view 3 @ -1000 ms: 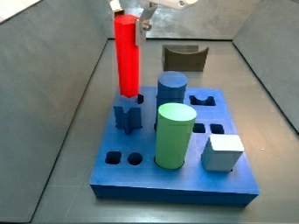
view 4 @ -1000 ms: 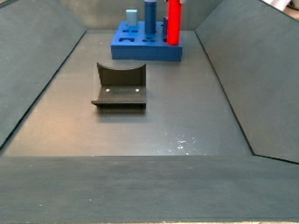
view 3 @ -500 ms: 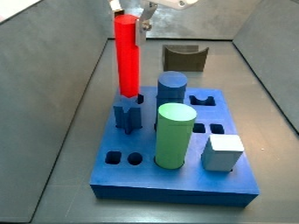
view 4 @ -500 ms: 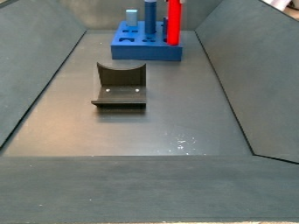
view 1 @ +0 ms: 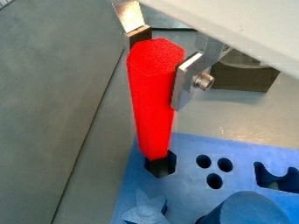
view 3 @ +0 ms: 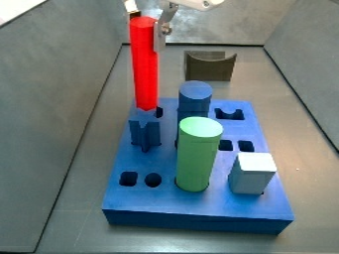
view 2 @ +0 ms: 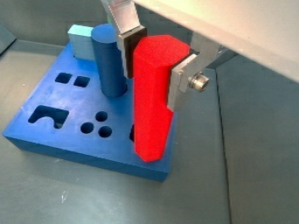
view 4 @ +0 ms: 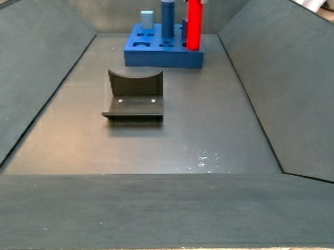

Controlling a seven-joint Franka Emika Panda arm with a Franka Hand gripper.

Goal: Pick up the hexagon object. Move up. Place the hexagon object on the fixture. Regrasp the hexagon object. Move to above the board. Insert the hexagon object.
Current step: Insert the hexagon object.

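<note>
Hand [view 1: 162, 54] sits above the back edge of the blue board [view 3: 199, 193], closed on the top of the red rod [view 3: 143, 64]; in both wrist views the silver finger plates press flat against opposite faces, one finger [view 2: 184, 80] w/ its screw clearly visible. Rod hangs upright, approx. vertical in a side view. In a wrist view its lower tip [view 1: 158, 163] looks to be still above a dark hole near the board edge. Judged step: final insertion, task near its end. Fixture [view 4: 133, 96] stands on the grey surface [view 4: 156, 146] well apart from the board, empty, so regrasp looks done. Neighbours: blue cylinder [view 3: 195, 99] just beside the rod, green cylinder [view 3: 199, 151] and a pale block [view 3: 252, 171] further forward, all apart from the rod. Recommendations: keep rod vertical and lower slowly; rod facets must line up w/ the hole's flats, so correct any twist before pushing, not during. Stop if resistance builds, since a long slim rod gripped only at the top could lever in the grip. Watch clearance to the blue cylinder on the way down. Release only once rod stands seated on its own; then lift straight up to avoid dragging it out.
</note>
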